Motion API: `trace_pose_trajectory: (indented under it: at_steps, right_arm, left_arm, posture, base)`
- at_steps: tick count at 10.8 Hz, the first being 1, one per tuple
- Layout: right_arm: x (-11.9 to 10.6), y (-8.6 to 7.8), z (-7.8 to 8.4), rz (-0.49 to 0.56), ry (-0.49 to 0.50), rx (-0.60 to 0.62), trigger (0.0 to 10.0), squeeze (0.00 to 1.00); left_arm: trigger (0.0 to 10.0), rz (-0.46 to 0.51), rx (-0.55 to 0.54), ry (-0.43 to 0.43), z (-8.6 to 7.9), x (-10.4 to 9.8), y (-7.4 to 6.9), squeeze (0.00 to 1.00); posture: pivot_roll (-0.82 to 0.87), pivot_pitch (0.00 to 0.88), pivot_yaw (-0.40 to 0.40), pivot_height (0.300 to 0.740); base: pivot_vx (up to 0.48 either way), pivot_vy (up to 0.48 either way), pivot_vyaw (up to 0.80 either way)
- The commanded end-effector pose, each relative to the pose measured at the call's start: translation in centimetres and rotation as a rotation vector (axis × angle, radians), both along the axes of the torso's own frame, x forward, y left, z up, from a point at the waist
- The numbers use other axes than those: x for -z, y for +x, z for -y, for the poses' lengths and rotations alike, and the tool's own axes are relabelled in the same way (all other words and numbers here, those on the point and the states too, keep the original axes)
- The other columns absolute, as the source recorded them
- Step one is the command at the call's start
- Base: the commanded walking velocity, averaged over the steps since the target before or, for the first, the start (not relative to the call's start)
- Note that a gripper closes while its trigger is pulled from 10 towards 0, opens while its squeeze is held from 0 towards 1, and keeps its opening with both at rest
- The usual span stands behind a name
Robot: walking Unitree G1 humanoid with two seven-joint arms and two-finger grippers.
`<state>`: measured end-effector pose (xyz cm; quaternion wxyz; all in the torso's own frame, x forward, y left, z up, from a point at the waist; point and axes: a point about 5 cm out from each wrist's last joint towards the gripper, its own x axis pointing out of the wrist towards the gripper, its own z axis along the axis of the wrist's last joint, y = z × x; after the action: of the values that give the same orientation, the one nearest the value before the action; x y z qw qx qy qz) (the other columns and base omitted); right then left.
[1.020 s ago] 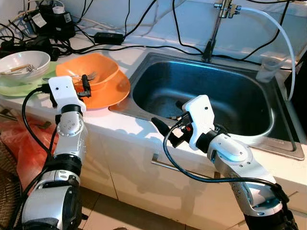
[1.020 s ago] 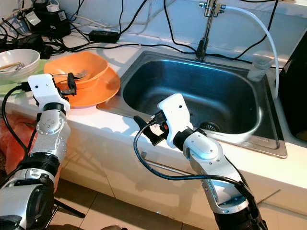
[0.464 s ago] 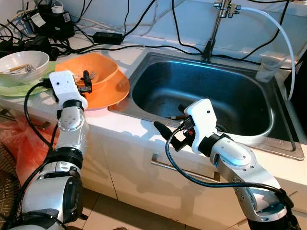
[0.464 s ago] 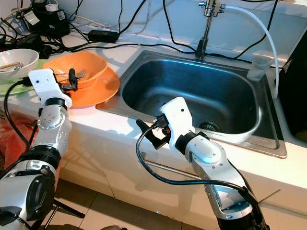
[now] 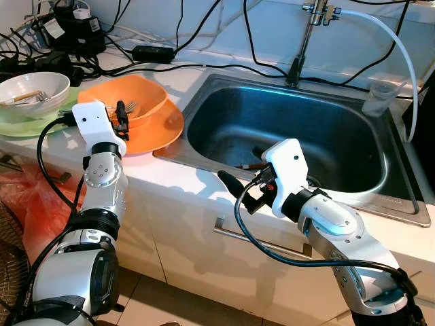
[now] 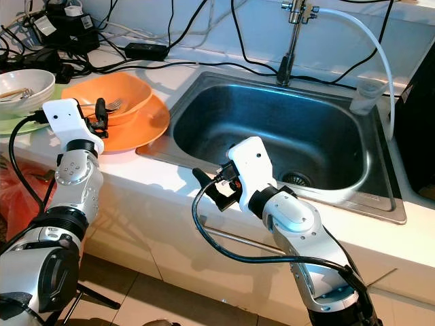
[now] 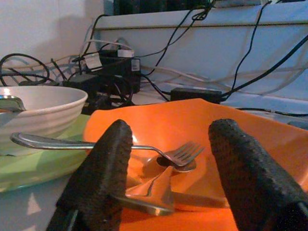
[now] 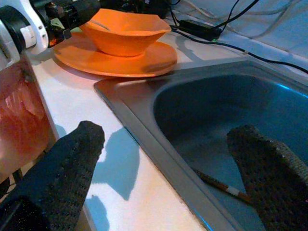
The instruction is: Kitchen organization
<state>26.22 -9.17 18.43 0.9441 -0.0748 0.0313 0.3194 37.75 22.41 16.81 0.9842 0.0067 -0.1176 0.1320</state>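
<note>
An orange bowl (image 5: 139, 102) sits on an orange plate (image 5: 168, 128) on the counter left of the sink (image 5: 319, 146). A fork (image 7: 179, 154) and a spoon (image 7: 151, 192) lie inside the bowl. My left gripper (image 5: 122, 115) is open at the bowl's near rim, the fork's handle running crosswise behind its left finger without touching it. Over the sink's front left edge my right gripper (image 5: 242, 168) is open and holds nothing. A chopstick (image 8: 219, 185) lies on the sink's bottom.
A white bowl (image 5: 34, 89) with utensils stands on a green plate (image 5: 20, 126) at far left. Black cables and power adapters (image 5: 75, 30) crowd the back of the counter. A faucet (image 5: 314, 15) with a white hose and a clear cup (image 5: 379, 98) are behind the sink.
My left gripper has edged slightly up along the orange bowl's rim. My right arm has barely moved at the sink's front edge.
</note>
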Motion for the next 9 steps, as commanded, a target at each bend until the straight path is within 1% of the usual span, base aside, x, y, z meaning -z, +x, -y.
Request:
trace_pose_trajectory:
  at_steps: [1,9]
  right_arm:
    - [-0.11,-0.02,0.01,-0.004,-0.003,-0.001,10.0,0.0]
    - [0.01,0.0,-0.06,-0.002,0.002,0.007,10.0,0.0]
  left_arm:
    - [0.0,0.013,0.023,-0.007,0.43,-0.58,0.38,0.0]
    - [0.0,0.032,0.035,0.004,0.42,-1.21,0.58,0.0]
  posture:
    - [-0.05,0.0,-0.01,0.74]
    - [-0.05,0.0,-0.001,0.74]
  base:
    - [0.0,0.0,0.0]
    - [0.0,0.0,0.0]
